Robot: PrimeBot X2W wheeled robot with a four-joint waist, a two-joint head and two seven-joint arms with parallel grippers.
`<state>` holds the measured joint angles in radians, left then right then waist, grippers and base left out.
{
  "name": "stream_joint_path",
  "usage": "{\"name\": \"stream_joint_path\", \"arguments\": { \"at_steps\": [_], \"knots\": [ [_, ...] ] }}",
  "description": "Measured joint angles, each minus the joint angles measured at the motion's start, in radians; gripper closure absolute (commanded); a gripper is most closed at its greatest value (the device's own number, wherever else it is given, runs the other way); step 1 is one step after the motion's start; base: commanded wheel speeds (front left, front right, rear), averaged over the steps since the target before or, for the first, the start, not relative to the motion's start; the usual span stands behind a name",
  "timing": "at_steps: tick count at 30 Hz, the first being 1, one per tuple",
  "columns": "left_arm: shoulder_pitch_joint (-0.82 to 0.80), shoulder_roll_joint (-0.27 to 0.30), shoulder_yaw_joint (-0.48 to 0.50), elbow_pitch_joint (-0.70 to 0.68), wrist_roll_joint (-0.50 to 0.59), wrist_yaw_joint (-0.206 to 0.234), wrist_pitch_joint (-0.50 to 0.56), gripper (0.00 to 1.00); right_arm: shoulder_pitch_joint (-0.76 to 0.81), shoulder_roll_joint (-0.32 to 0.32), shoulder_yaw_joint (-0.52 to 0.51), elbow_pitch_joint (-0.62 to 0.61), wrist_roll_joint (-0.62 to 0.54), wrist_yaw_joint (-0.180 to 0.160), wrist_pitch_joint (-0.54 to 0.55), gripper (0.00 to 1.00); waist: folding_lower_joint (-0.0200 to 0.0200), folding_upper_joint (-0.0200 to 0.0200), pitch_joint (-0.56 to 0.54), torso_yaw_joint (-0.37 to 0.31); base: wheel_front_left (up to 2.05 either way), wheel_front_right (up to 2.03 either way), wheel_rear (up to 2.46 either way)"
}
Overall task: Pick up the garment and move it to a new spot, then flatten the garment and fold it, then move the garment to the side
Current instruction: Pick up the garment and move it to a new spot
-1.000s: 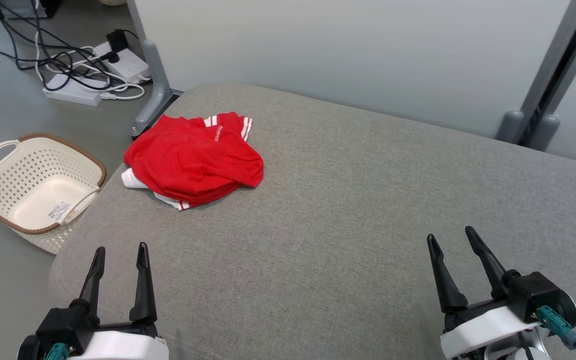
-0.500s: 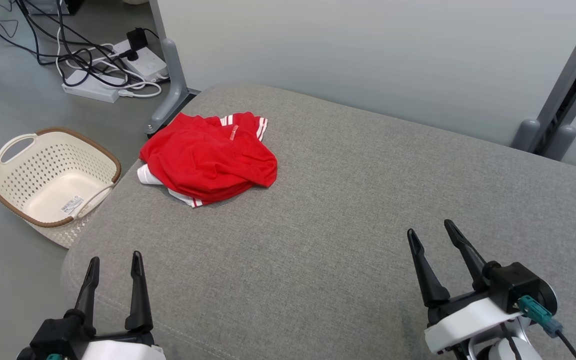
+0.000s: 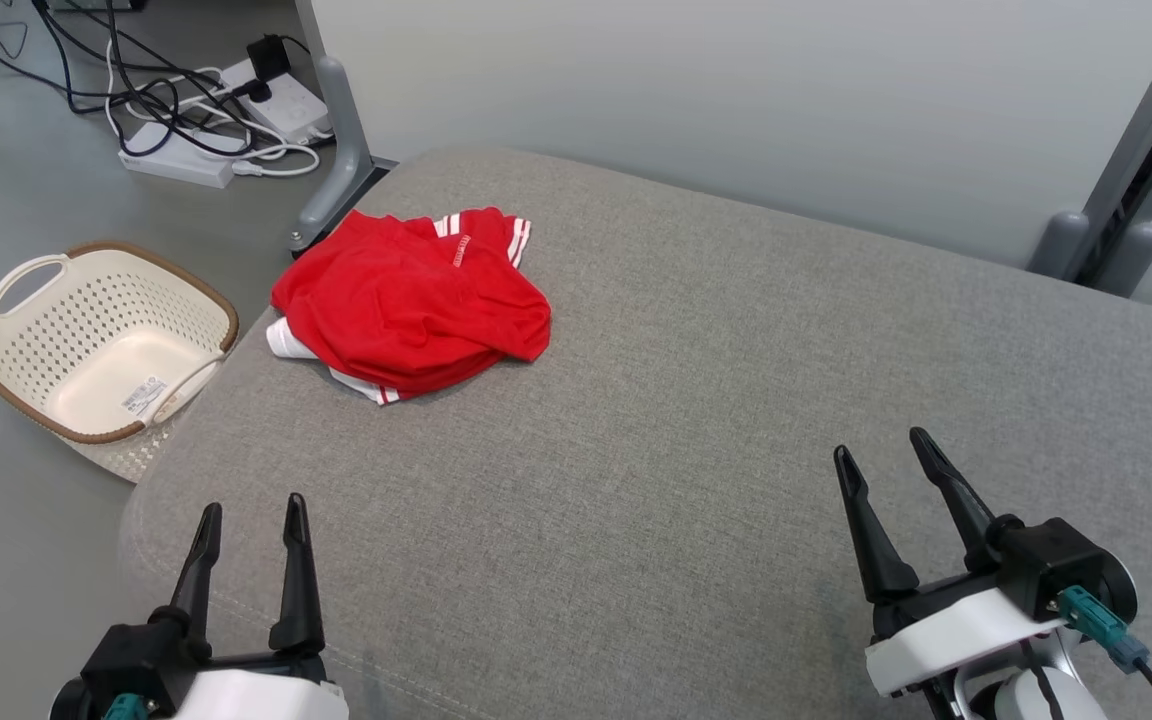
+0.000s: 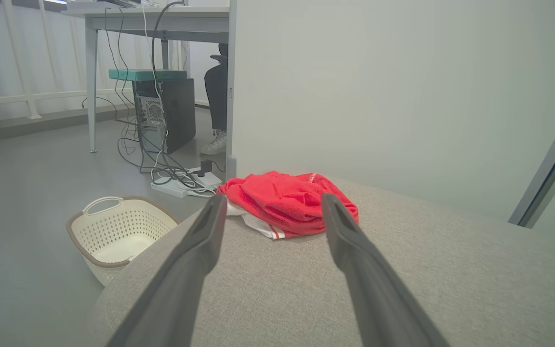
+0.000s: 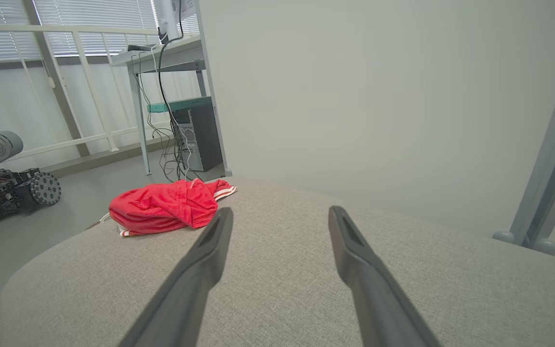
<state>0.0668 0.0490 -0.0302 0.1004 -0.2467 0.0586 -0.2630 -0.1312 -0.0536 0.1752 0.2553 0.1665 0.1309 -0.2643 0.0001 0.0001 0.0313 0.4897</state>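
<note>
In the head view, one red garment (image 3: 406,315) with white-striped hems lies crumpled in a heap at the far left corner of the grey upholstered cushion (image 3: 656,400), close to its edge. Two hands hover over the near part of the cushion, well apart from the heap. The left hand (image 3: 253,507) has its fingers spread and empty, and so has the right hand (image 3: 880,443). On the floor to the left stand one cream perforated basket (image 3: 86,315) and two white power strips (image 3: 176,165) in a tangle of cables.

The left wrist view looks straight along the left hand (image 4: 273,197), whose parted fingers frame the garment (image 4: 282,200). The basket (image 4: 113,226) sits below the cushion edge, and one computer tower (image 4: 166,113) stands under a desk behind.

In the right wrist view the garment (image 5: 162,207) lies far off to the left of the right hand (image 5: 281,210), which is wide apart and holds nothing.

The cloth looks light, limp and bunched in several layers. It should sag and unfurl when lifted, so a pinch on a raised fold near the top of the heap, or on a striped hem, seems the surest hold.
</note>
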Motion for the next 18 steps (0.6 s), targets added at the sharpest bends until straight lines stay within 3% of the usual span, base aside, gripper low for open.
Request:
{"name": "stream_joint_path", "arguments": {
  "at_steps": [9,14,18],
  "knots": [
    [-0.139,0.000,-0.005,0.036,0.007,0.002,0.000,0.00,-0.059,-0.046,0.026,-0.044,-0.036,0.000,0.000,0.00,0.0000,0.0000,0.123,-0.023,0.00,0.00,0.00],
    [-0.300,0.004,0.047,0.139,0.028,-0.024,0.000,0.00,-0.114,-0.077,0.048,-0.068,-0.046,0.000,0.019,0.00,-0.0001,0.0000,0.217,-0.052,0.00,0.00,0.00],
    [-0.454,0.047,0.076,0.247,0.039,-0.051,0.000,0.00,-0.154,-0.099,0.052,-0.096,-0.051,0.000,0.037,0.00,0.0000,0.0000,0.290,-0.086,0.00,0.00,0.00]
  ]
}}
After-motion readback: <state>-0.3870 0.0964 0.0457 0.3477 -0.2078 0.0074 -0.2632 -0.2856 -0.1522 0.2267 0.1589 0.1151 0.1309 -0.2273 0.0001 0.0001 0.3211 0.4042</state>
